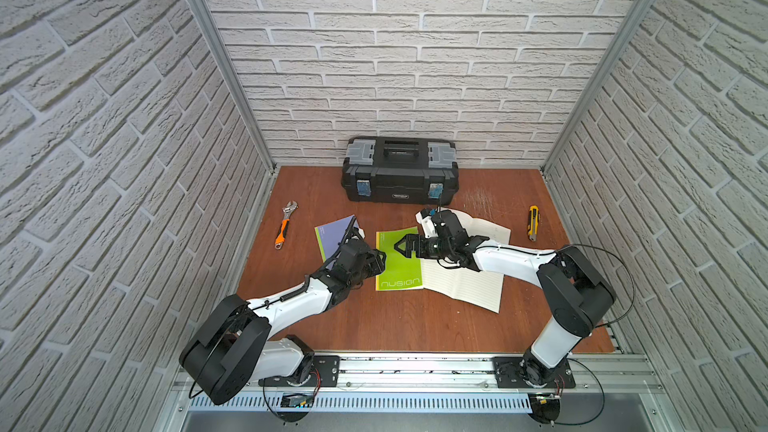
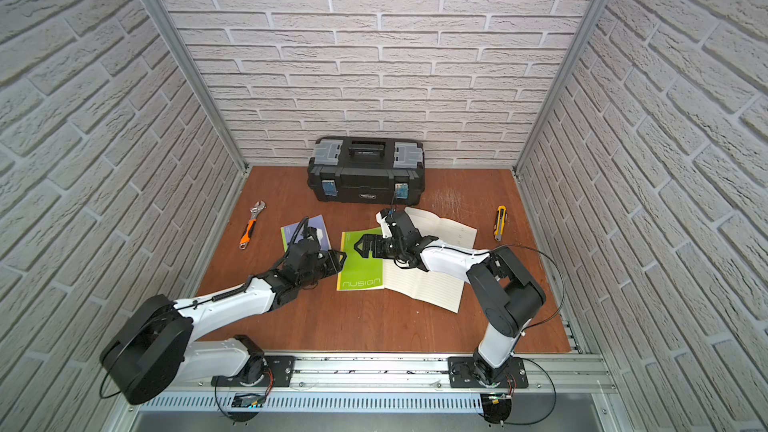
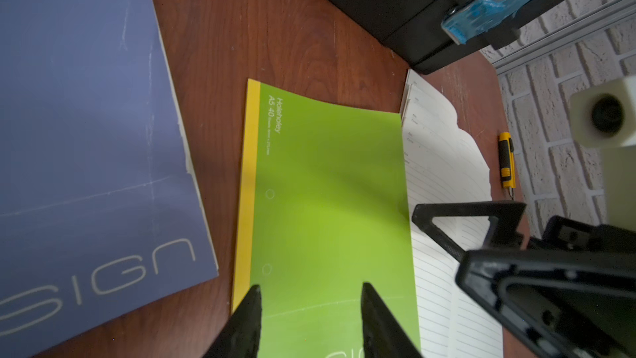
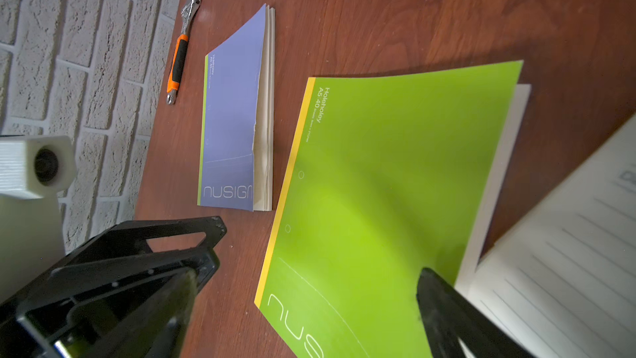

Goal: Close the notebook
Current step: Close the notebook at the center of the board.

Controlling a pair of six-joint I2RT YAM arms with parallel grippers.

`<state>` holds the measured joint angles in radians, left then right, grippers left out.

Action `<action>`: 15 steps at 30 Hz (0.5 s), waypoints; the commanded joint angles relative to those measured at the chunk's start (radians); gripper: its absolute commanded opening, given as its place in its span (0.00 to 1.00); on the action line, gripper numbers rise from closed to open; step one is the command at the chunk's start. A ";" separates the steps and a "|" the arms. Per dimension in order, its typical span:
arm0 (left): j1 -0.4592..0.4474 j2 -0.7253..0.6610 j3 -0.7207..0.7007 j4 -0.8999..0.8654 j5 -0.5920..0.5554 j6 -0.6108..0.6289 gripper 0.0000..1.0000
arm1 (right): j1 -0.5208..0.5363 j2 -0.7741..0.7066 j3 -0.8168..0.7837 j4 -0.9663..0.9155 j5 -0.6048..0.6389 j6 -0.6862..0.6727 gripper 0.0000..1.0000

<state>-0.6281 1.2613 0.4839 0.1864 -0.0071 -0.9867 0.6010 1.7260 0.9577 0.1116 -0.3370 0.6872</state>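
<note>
A green notebook [image 1: 399, 261] lies mid-table with its cover down over its pages and its yellow spine [image 3: 245, 184] on the left. The cover bows up slightly at the far corner [image 4: 509, 77]. Just right of it a white lined notebook [image 1: 465, 284] lies open under my right arm. My left gripper [image 1: 382, 257] is open, its fingertips [image 3: 255, 292] apart just above the green cover near the spine, nothing between them. My right gripper [image 1: 397, 245] faces it over the same cover, wide open [image 4: 309, 277] and empty.
A closed purple notebook [image 1: 332, 234] lies left of the green one, partly under my left wrist. An orange-handled wrench [image 1: 284, 226] lies further left, a yellow utility knife [image 1: 532, 223] at the right. A black toolbox [image 1: 400, 174] stands against the back wall.
</note>
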 commanded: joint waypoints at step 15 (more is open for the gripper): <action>0.026 0.042 -0.005 -0.069 0.084 -0.055 0.50 | 0.011 0.073 -0.023 0.046 0.029 0.005 1.00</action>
<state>-0.6106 1.2896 0.4820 0.1162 0.0624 -1.0275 0.6052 1.7748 0.9554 0.1276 -0.3172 0.6964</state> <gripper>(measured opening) 0.497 0.996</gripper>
